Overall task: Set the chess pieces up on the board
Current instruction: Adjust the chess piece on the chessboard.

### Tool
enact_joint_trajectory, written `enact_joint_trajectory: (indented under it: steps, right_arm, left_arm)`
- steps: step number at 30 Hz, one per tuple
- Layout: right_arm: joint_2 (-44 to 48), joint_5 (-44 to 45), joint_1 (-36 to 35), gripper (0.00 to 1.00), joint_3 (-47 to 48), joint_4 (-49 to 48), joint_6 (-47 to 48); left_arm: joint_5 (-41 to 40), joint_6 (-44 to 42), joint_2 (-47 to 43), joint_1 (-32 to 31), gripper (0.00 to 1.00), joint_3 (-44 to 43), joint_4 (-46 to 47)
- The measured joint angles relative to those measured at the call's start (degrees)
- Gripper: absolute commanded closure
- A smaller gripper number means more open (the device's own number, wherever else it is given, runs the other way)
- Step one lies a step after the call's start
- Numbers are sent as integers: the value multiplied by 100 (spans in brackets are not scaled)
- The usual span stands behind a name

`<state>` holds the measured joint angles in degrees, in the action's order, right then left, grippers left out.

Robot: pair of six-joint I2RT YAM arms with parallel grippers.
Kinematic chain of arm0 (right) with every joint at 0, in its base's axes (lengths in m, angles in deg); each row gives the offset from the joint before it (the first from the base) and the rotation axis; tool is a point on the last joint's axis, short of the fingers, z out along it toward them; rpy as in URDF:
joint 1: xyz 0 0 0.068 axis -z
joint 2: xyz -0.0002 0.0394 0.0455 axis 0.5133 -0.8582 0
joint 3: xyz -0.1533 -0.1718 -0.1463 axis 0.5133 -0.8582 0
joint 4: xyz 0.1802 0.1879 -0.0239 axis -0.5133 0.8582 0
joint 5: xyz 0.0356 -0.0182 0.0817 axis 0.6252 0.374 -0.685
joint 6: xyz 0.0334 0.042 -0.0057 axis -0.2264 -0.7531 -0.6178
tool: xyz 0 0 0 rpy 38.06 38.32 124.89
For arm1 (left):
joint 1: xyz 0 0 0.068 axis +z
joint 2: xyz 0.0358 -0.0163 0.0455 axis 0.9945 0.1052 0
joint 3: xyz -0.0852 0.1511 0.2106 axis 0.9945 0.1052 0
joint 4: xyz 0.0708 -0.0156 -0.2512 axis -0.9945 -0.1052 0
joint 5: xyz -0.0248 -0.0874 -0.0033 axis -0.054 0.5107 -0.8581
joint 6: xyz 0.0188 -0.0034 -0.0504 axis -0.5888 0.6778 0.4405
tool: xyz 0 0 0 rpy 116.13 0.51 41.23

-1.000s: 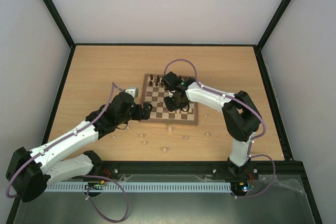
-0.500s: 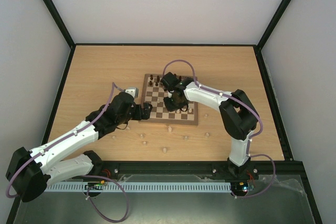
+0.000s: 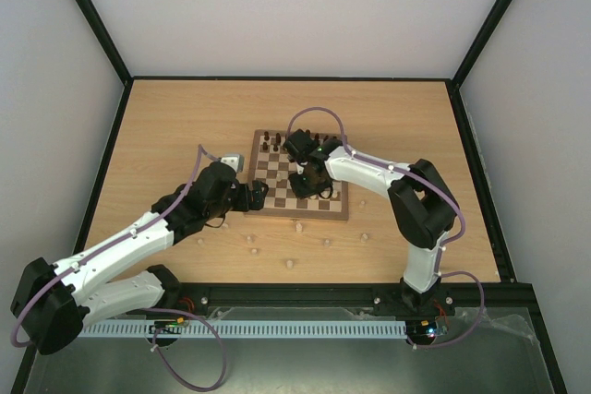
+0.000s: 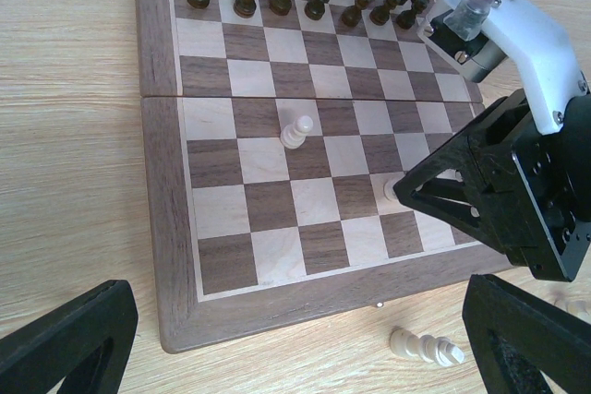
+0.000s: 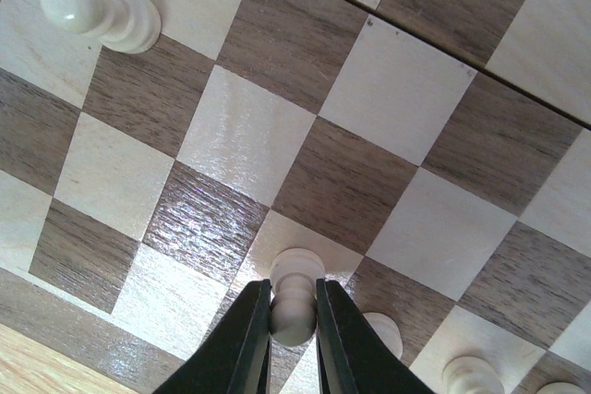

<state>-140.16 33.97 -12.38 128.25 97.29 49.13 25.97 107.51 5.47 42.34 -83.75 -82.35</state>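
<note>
Pale pawn (image 5: pixel 295 271) | partly hidden in right gripper (image 5: pixel 294 294) | board (image 5: pixel 343 182) edges cropped

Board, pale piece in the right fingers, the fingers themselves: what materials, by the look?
The board: wood, visible grain, satin sheen on squares. The pale piece: likely light wood, smooth, slightly glossy; grain unclear. The right fingers: matte black, probably plastic.

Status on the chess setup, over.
Right claw shut on pale pawn, low over board. Left claw open, empty, at board's edge. Nothing blocking; loose pale pieces off-board.
</note>
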Motion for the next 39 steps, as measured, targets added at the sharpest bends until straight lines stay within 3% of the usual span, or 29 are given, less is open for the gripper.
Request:
enact_joint_trajectory:
  steps: [4,7,13,23,33,39]
  right_arm:
    - [11,0,0,81,-13,0,-7]
    - [11,2,0,65,-15,4,-9]
    - [11,0,-9,59,13,17,-35]
    - [-138,-131,-13,61,1322,157,-33]
    - [-1274,-240,-153,63,2275,293,-11]
    - [-1705,-136,-214,74,2472,481,-7]
  left_arm:
    - [0,0,0,0,1,0,0]
    - [0,0,0,0,1,0,0]
    - [0,2,-2,0,0,0,0]
    - [-9,11,-280,0,0,0,-63]
    - [-114,68,-723,0,1,0,-278]
    - [-162,87,-817,0,0,0,-348]
